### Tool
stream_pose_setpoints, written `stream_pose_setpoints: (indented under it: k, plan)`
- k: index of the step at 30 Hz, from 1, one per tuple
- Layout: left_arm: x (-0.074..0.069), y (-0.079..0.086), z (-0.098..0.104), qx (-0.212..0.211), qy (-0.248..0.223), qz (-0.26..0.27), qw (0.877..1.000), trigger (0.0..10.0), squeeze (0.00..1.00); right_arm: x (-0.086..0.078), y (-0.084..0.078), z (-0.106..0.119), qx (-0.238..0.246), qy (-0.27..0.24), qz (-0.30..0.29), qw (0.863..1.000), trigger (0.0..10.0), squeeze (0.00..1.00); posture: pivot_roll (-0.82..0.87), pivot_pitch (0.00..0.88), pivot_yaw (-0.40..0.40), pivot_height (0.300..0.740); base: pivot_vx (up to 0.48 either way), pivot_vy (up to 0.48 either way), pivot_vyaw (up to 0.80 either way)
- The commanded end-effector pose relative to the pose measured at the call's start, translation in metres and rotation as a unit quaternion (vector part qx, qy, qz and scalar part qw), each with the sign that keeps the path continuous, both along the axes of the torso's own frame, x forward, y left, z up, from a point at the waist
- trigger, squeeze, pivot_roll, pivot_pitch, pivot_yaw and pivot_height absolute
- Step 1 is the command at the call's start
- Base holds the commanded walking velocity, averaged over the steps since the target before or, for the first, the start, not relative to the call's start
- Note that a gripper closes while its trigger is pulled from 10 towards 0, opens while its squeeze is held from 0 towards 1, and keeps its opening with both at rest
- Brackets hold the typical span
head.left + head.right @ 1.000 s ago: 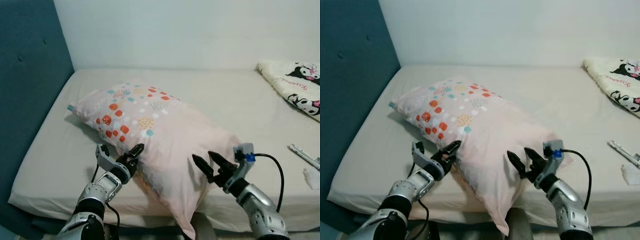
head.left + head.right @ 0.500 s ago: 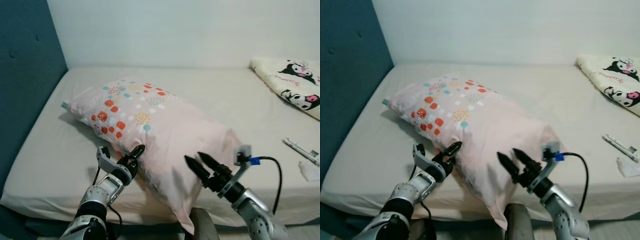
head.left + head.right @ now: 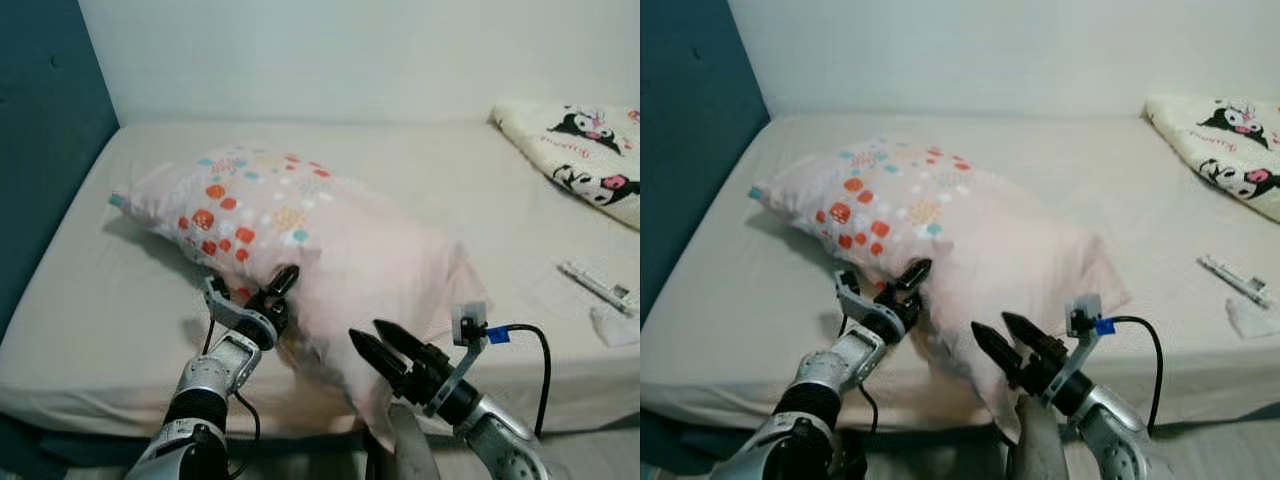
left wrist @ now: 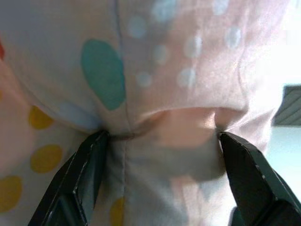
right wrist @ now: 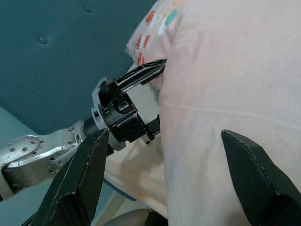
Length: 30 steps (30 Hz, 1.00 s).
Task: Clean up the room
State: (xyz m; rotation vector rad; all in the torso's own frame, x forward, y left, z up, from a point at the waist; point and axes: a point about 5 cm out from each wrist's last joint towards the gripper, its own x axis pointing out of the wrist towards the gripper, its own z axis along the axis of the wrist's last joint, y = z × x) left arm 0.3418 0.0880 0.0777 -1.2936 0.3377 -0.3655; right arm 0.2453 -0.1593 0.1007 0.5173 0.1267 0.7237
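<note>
At lower centre, the left gripper point(image 3: 262, 303) pinches the pink dotted pillow point(image 3: 300, 230) on the bed point(image 3: 90, 300), while the right gripper point(image 3: 377, 344) has its jaws spread beside it.

- Both arms are silver metal with rounded segments and black joint rings.
- The left gripper point(image 3: 247, 296) has two long, tapered black fingers on a black ribbed, round body with a grey bracket at its side.
- A thin black cable loops beside the left forearm.
- The right gripper point(image 3: 385, 349) has the same pointed black fingers.
- On the right wrist sits a small grey block with a blue plug, from which a black cable arcs back to the forearm.
</note>
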Motion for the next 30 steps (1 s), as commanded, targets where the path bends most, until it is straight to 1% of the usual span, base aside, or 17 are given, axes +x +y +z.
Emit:
stream_pose_setpoints:
  k: [1,2,3,4,6,7,8,9,12,13,15,24,25,26,27,28,30]
  plan:
    - [-0.002,-0.048,0.012,0.014,-0.010,-0.050,0.999,10.0,0.00,-0.005,-0.001,-0.001,-0.001,0.008,-0.004,1.000,10.0,0.00,-0.17,0.156,-0.042,0.446,0.000,0.000,0.00]
    - [-0.002,-0.048,0.012,0.014,-0.010,-0.050,0.999,10.0,0.00,-0.005,-0.001,-0.001,-0.001,0.008,-0.004,1.000,10.0,0.00,-0.17,0.156,-0.042,0.446,0.000,0.000,0.00]
    - [-0.001,-0.055,0.017,0.024,-0.022,-0.053,0.998,10.0,0.00,-0.006,-0.001,0.000,0.001,0.009,-0.002,1.000,10.0,0.00,-0.17,0.159,-0.040,0.446,0.000,0.000,0.00]
    - [-0.001,-0.055,0.017,0.024,-0.022,-0.053,0.998,10.0,0.00,-0.006,-0.001,0.000,0.001,0.009,-0.002,1.000,10.0,0.00,-0.17,0.159,-0.040,0.446,0.000,0.000,0.00]
    - [-0.001,-0.061,0.024,0.028,-0.039,-0.056,0.997,10.0,0.00,-0.008,0.000,0.001,0.002,0.011,0.000,1.000,10.0,0.00,-0.17,0.160,-0.039,0.446,0.000,0.000,0.00]
    - [0.000,-0.065,0.031,0.027,-0.056,-0.060,0.996,3.5,0.00,-0.009,0.001,0.001,0.002,0.013,0.002,1.000,10.0,0.00,-0.17,0.161,-0.039,0.446,0.000,0.000,0.00]
    - [0.000,-0.069,0.038,0.020,-0.074,-0.063,0.995,0.0,0.00,-0.009,0.001,0.001,0.003,0.015,0.002,1.000,10.0,0.00,-0.17,0.161,-0.039,0.446,0.000,0.000,0.00]
    - [0.000,-0.073,0.046,0.010,-0.095,-0.072,0.993,0.0,0.00,-0.010,0.002,0.000,0.002,0.017,0.002,1.000,10.0,0.00,-0.17,0.160,-0.040,0.446,0.000,0.000,0.00]
    - [-0.001,-0.075,0.053,0.003,-0.112,-0.079,0.991,0.0,0.00,-0.010,0.002,-0.001,0.000,0.020,0.003,1.000,10.0,0.00,-0.17,0.158,-0.039,0.446,0.000,0.000,0.00]
    - [-0.003,-0.078,0.059,-0.002,-0.129,-0.089,0.988,0.0,0.00,-0.010,0.002,-0.002,-0.002,0.023,0.002,1.000,10.0,0.00,-0.16,0.157,-0.039,0.446,0.000,0.000,0.00]
    - [-0.005,-0.083,0.066,0.003,-0.148,-0.099,0.984,0.0,0.00,-0.009,0.003,-0.002,-0.004,0.026,0.000,1.000,10.0,0.00,-0.16,0.154,-0.038,0.446,0.000,0.000,0.00]
    - [-0.009,-0.089,0.064,0.014,-0.148,-0.107,0.983,0.0,0.00,-0.003,0.002,-0.001,-0.007,0.025,-0.008,1.000,10.0,0.00,-0.16,0.139,-0.034,0.446,0.000,0.000,0.00]
    - [-0.010,-0.088,0.060,0.041,-0.146,-0.108,0.983,0.0,0.00,0.000,0.001,-0.002,-0.012,0.026,-0.018,0.999,10.0,0.00,-0.16,0.129,-0.032,0.446,0.000,0.000,0.00]
    - [-0.010,-0.088,0.060,0.041,-0.146,-0.108,0.983,0.0,0.00,0.000,0.001,-0.002,-0.012,0.026,-0.018,0.999,10.0,0.00,-0.16,0.129,-0.032,0.446,0.000,0.000,0.00]
    - [-0.010,-0.087,0.058,0.061,-0.145,-0.108,0.982,0.0,0.00,0.002,0.000,-0.003,-0.015,0.027,-0.025,0.999,10.0,0.00,-0.16,0.126,-0.031,0.446,0.000,0.000,0.00]
    - [-0.008,-0.082,0.053,0.103,-0.140,-0.101,0.980,0.0,0.00,0.005,-0.001,-0.003,-0.017,0.027,-0.034,0.999,10.0,0.00,-0.16,0.120,-0.027,0.446,0.000,0.000,0.00]
    - [-0.008,-0.082,0.053,0.103,-0.140,-0.101,0.980,0.0,0.00,0.005,-0.001,-0.003,-0.017,0.027,-0.034,0.999,10.0,0.00,-0.16,0.120,-0.027,0.446,0.000,0.000,0.00]
